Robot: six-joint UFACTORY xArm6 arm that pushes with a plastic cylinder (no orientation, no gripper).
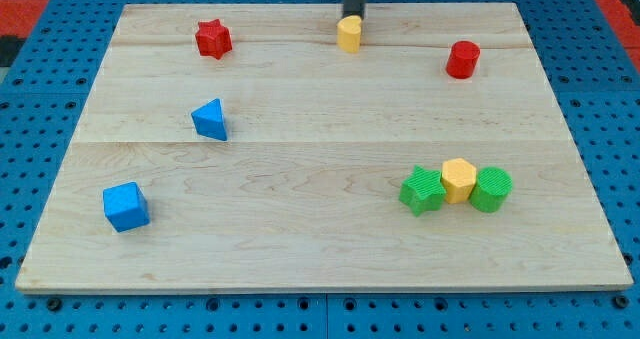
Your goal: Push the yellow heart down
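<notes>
The yellow heart [348,34] lies near the view's top edge of the wooden board [320,229], at about the middle. My tip [353,17] comes down from the view's top and stands right behind the heart, at its upper edge, touching or nearly touching it. The rod's upper part runs out of view.
A red star [212,39] is at the top left and a red cylinder [462,59] at the top right. A blue triangle [210,120] and a blue cube [125,206] are at the left. A green star [422,190], yellow hexagon [458,180] and green cylinder [491,189] sit together at the lower right.
</notes>
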